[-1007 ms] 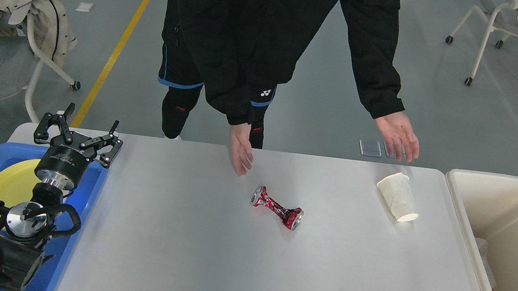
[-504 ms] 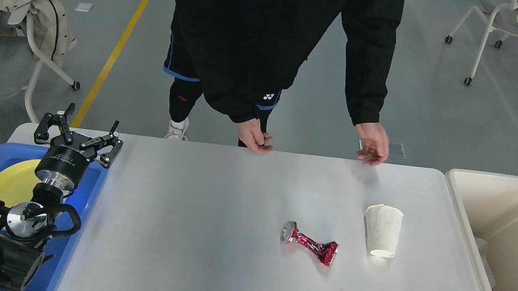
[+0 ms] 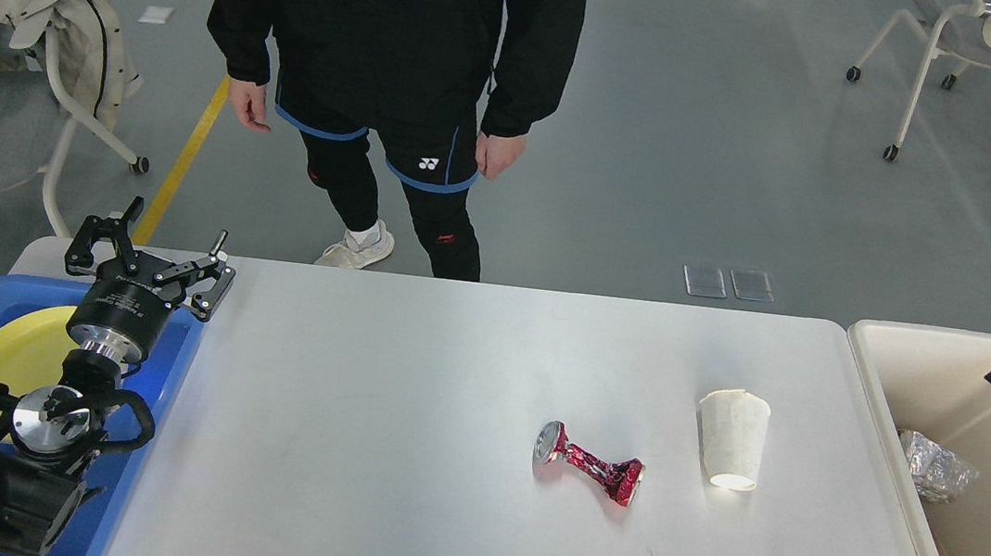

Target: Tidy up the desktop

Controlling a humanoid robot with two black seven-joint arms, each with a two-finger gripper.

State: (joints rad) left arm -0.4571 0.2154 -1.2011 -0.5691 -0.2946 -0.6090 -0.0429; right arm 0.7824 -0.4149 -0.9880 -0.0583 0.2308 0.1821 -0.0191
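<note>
Desktop | left tool splayed above blue tray

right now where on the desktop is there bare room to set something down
The desktop is bare from the blue tray across to the crushed can, front to back. A narrower strip lies between the paper cup and the cream bin. It is crowded where can and cup lie close together.

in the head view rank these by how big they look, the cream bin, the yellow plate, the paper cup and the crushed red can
1. Cream bin, largest, though cut off by the frame edge.
2. Yellow plate, partly hidden by the left arm.
3. Paper cup and crushed red can: too alike in apparent size to rank.
</note>
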